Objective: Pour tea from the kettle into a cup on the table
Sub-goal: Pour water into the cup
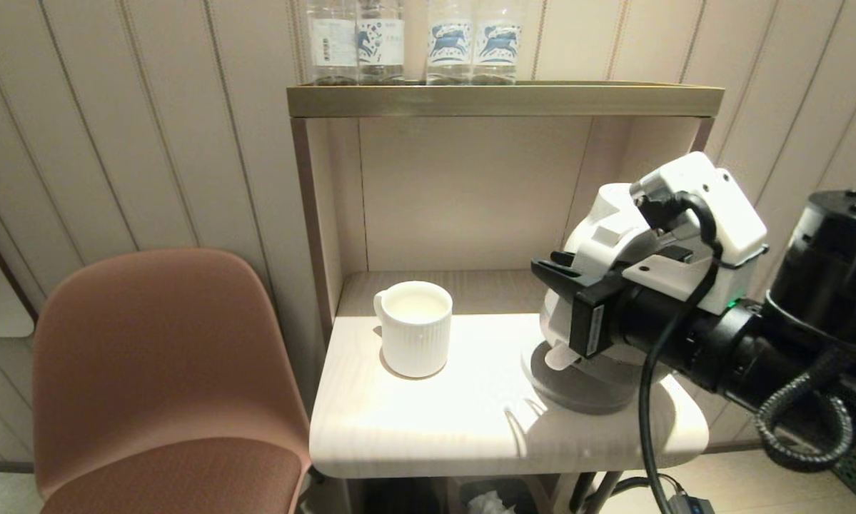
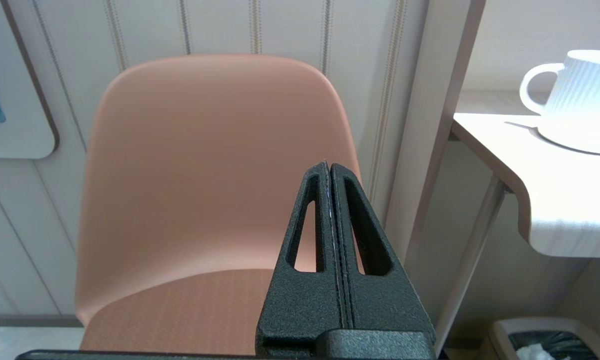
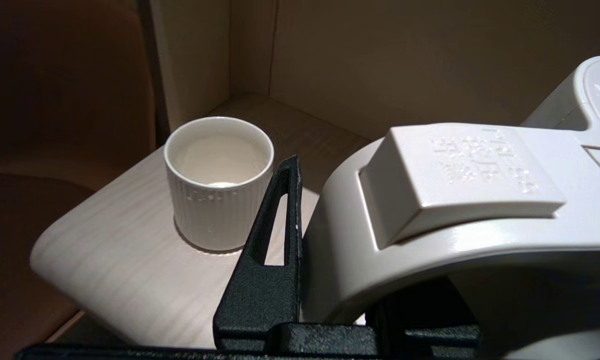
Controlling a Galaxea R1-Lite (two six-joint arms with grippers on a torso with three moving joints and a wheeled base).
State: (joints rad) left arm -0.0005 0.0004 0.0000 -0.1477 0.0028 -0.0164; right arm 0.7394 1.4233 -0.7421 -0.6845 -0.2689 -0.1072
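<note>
Fingers of the right gripper [image 3: 330,240] pinch the big loop handle of the kettle [image 1: 613,235]. In the head view the kettle looks lifted a little and tipped over its round base [image 1: 577,385], at the right side of the table [image 1: 470,421]. I judge it is being carried toward the cup [image 1: 415,327], which stands well apart from it, nearer the left edge of the table.

What could go wrong? The cup already looks like it has pale liquid in it, so more tea could run over the rim. The grip is only on the handle, so the heavy kettle could swing and splash onto the table. If the spout stops short of the cup, tea will land on the wood.

The right wrist view shows one black finger pressed flat against the handle, a finger which the head view also shows. The left wrist view shows the left gripper [image 2: 331,210] with its fingers pressed together, holding nothing, parked low in front of the brown chair [image 2: 204,175]. Farther back, only the head view shows the water bottles [image 1: 413,39] on top of the shelf [image 1: 506,100].
</note>
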